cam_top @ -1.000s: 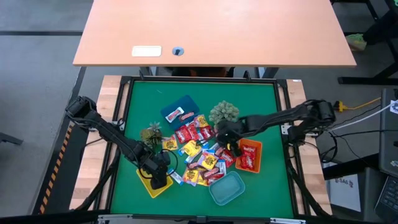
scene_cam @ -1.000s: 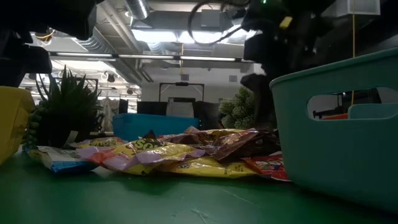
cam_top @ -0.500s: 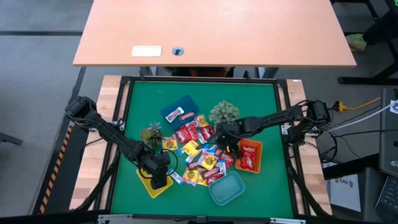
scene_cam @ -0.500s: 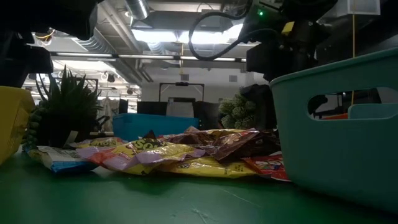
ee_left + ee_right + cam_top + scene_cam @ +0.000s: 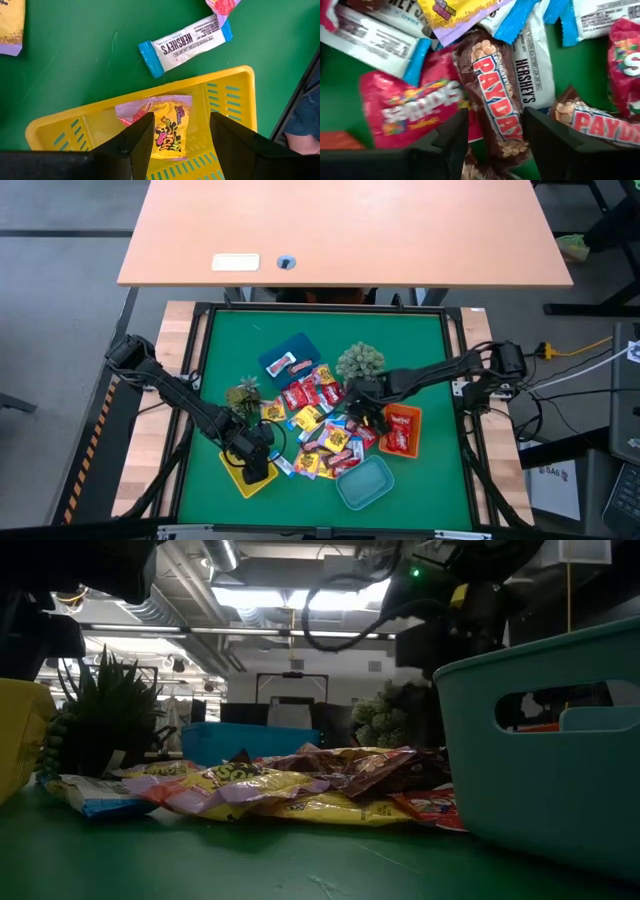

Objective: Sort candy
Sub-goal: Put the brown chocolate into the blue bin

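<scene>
The candy pile (image 5: 322, 430) lies in the middle of the green mat, a heap of red, yellow, blue-and-white and brown wrappers (image 5: 320, 780). My right gripper (image 5: 360, 413) is open over the pile's right side, its fingers either side of a brown PayDay candy (image 5: 495, 102) lying on other sweets. My left gripper (image 5: 177, 137) is open above the yellow tray (image 5: 235, 95), where one yellow candy (image 5: 167, 127) lies flat on the floor. A blue-and-white Hershey's candy (image 5: 185, 42) lies on the mat just outside that tray.
A blue tray (image 5: 290, 358) holding two candies sits far of the pile, an orange tray (image 5: 403, 430) with red candy to its right, and a teal tray (image 5: 365, 483) at the near side. Two green plants (image 5: 360, 362) (image 5: 242, 395) flank the pile. A raised frame edges the mat.
My right gripper has shifted a little toward the table's left and near edge, over the pile beside the orange tray, staying open. My left arm has kept still over the yellow tray.
</scene>
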Tool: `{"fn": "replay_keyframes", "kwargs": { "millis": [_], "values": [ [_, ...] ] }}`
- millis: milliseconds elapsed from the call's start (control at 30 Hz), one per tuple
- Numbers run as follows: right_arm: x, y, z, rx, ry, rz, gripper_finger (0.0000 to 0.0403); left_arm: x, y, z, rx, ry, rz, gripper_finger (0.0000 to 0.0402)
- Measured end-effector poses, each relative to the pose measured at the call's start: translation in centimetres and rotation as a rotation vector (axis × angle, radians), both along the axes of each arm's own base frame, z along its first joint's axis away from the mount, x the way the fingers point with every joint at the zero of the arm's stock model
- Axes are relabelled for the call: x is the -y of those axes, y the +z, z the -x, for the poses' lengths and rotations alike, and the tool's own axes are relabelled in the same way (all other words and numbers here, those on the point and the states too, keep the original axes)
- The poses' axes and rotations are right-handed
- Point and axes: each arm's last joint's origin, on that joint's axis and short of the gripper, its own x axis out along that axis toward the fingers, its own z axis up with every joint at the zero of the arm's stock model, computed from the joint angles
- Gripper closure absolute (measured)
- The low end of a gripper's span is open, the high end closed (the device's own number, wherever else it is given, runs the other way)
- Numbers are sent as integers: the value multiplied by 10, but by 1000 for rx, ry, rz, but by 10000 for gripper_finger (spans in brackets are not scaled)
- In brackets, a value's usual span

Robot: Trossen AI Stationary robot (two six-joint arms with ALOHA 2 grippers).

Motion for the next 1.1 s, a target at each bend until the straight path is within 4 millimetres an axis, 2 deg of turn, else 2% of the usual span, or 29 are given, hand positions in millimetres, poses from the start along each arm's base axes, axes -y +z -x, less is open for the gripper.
{"fn": "replay_keyframes", "kwargs": {
  "millis": [133,367,767,933,1100],
  "values": [
    [0,-10,-1,-35,1,2,212,0,0,0,0,0,0,223],
    [0,-11,-2,-37,0,3,217,0,0,0,1,1,-2,223],
    [0,-11,-2,-36,-2,1,317,0,0,0,1,1,-3,223],
    [-1,-4,-2,-69,-1,-4,327,0,0,0,1,2,-3,223],
    [-1,17,-11,-86,-2,-3,325,0,0,0,2,2,-3,223]
  ]
}}
